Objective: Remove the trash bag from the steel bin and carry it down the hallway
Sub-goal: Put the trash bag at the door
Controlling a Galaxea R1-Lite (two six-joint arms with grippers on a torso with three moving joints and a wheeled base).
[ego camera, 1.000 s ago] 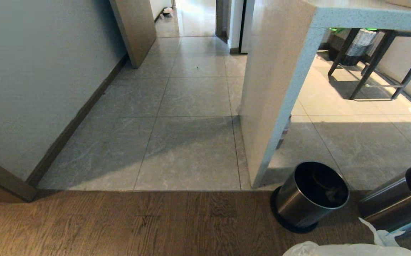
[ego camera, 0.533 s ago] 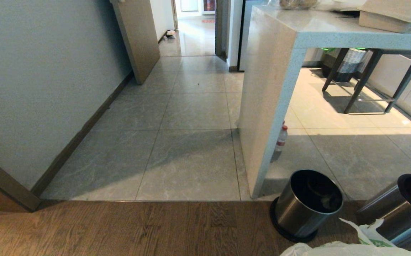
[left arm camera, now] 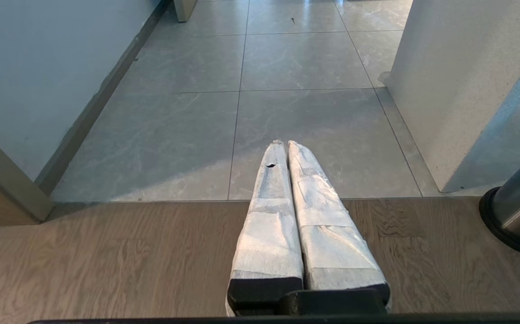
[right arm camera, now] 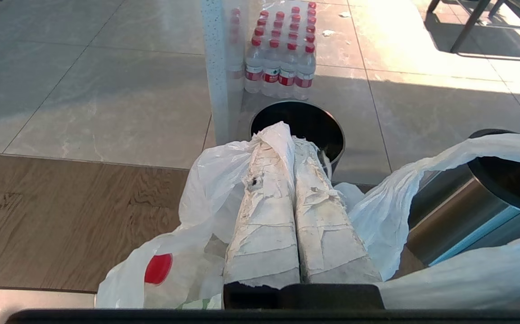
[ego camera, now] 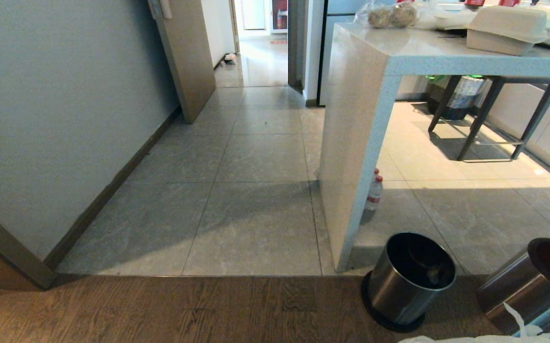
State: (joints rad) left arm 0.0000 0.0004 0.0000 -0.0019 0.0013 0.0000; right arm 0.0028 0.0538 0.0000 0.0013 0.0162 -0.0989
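My right gripper [right arm camera: 292,135] is shut on the trash bag [right arm camera: 214,189], a thin white plastic bag with a red spot, and a fold of it is pinched between the taped fingers. The bag hangs over the wood floor, and only its top edge [ego camera: 484,338] shows in the head view. A steel bin [ego camera: 408,281] stands just beyond the fingertips by the counter's leg, with a second bin [ego camera: 532,281] to its right. A strip of the bag lies across the second bin [right arm camera: 489,202]. My left gripper [left arm camera: 285,143] is shut and empty above the wood floor. The hallway [ego camera: 261,66] opens far ahead.
A pale stone counter [ego camera: 365,143] with food boxes stands ahead to the right, with a pack of water bottles [right arm camera: 282,58] behind its leg. A stool [ego camera: 489,109] is beyond it. A wall with brown skirting [ego camera: 65,119] and an open door [ego camera: 186,57] flank the grey tiles.
The head camera has tilted up, so the whole scene has slid down the picture and the counter top has come into view. The bag shows less at the bottom edge.
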